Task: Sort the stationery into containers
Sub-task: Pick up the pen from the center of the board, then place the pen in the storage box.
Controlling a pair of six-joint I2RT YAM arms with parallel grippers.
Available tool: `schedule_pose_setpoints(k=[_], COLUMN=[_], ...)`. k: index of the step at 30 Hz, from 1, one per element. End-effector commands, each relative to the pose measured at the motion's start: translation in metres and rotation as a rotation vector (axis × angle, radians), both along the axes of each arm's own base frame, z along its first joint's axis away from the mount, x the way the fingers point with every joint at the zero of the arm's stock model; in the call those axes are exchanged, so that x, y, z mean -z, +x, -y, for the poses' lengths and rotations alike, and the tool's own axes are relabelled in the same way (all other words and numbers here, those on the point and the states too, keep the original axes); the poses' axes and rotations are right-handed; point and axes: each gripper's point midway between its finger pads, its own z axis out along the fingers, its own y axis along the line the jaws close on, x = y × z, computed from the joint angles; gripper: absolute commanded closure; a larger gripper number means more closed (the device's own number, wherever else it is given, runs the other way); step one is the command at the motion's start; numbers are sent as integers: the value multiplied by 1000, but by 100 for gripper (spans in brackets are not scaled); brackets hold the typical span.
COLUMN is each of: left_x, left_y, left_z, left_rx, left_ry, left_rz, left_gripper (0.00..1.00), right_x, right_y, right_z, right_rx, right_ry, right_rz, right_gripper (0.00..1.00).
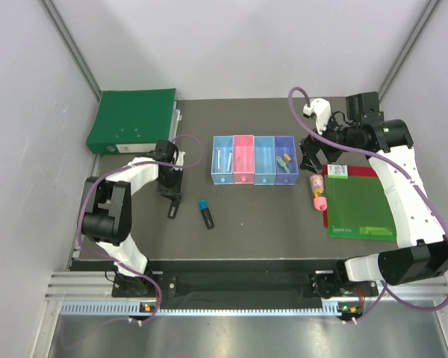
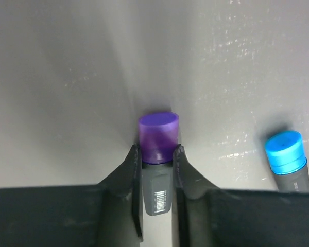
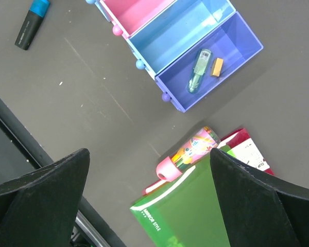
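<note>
Stationery sort judged roughly half done.

- Green binder [image 1: 132, 118] at 10 o'clock of the worktop [image 1: 246, 239] and green folder [image 1: 361, 201] at 3 o'clock looked too large for any bin.
- Container row [image 1: 244, 180], mid-worktop: the pale-blue bin held two pen-like items [image 1: 221, 159]. The purple bin held a clear-green marker [image 3: 198, 77] and an orange piece [image 3: 217, 66]. The pink and mid-blue bins looked empty.
- Unsorted: pink-capped tube [image 1: 317, 192] against the folder's 9 o'clock edge, blue-capped marker [image 1: 206, 212], purple-capped marker [image 2: 158, 136].
- Left end effector [image 2: 157, 150] was clenched on the purple-capped marker's body. Right end effector [image 3: 149, 154] was spread wide and empty, near the row's 3 o'clock end.

Unclear: whether the gripped marker was lifted or lying on the worktop. A red sheet [image 1: 367, 171] was mostly covered by the folder. The pen-like items were too small to identify.
</note>
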Motion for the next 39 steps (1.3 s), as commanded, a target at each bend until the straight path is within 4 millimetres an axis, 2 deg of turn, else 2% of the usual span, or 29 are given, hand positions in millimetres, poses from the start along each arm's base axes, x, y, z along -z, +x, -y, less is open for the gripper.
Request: schedule_pose_setpoints(k=[1,4,7,8,10,11,13,14,16,17,18,20,21,22,23,24,26,27,29,30,32,38,39], left_x=[5,-25,-74,-97,-127,-152,-174,-196,-207,-223,-221,-234,-228,-233,-235,-230,-236,-226,-228,-216,-207,-188,-191], left_y=[-2,15,40,55,69,80,87,95,99,104,107,108,110,111,111,114,119,122,131,136,144,147,147], left_z=[7,17,29,33,40,47,60,67,86,95,106,135,148,167,179,191,216,227,240,245,254,273,278], left_rx=[25,64,121,134,170,199,243,252,272,281,282,337,314,341,357,346,374,372,374,357,344,348,342], left_ry=[-34,-81,-131,-144,-163,-180,-199,-211,-235,-256,-277,-338,-376,-416,-456,-489,-553,-571,-601,-611,-629,-677,-705], left_rz=[-29,54,174,237,321,382,433,484,494,528,514,539,509,530,529,511,541,517,536,509,497,444,445], left_gripper=[100,100,100,100,100,100,100,100,100,100,100,100,100,100,100,100,100,100,100,100,100,100,100], right_x=[1,3,5,5,7,7,7,5,2,0,-2,-6,-7,-7,-10,-12,-14,-14,-14,-13,-8,-2,-1], right_y=[0,3,3,3,4,5,7,9,12,14,15,18,18,20,22,23,25,25,24,25,23,26,26], right_z=[4,8,8,7,7,7,9,9,11,11,11,10,10,11,12,14,19,20,26,27,29,30,30], right_rx=[21,60,72,76,77,80,88,92,97,101,104,111,112,117,128,139,159,164,183,186,192,203,203], right_ry=[0,-9,-5,0,3,0,-10,-13,-21,-17,-15,-8,-8,-11,-12,-15,-28,-30,-42,-43,-50,-46,-46], right_rz=[7,-2,-11,-15,-28,-32,-36,-26,-14,-6,0,19,22,27,41,53,75,85,103,112,105,99,98], right_gripper=[0,0,0,0,0,0,0,0,0,0,1,0,0,0,0,0,0,1,0,0,0,0,0])
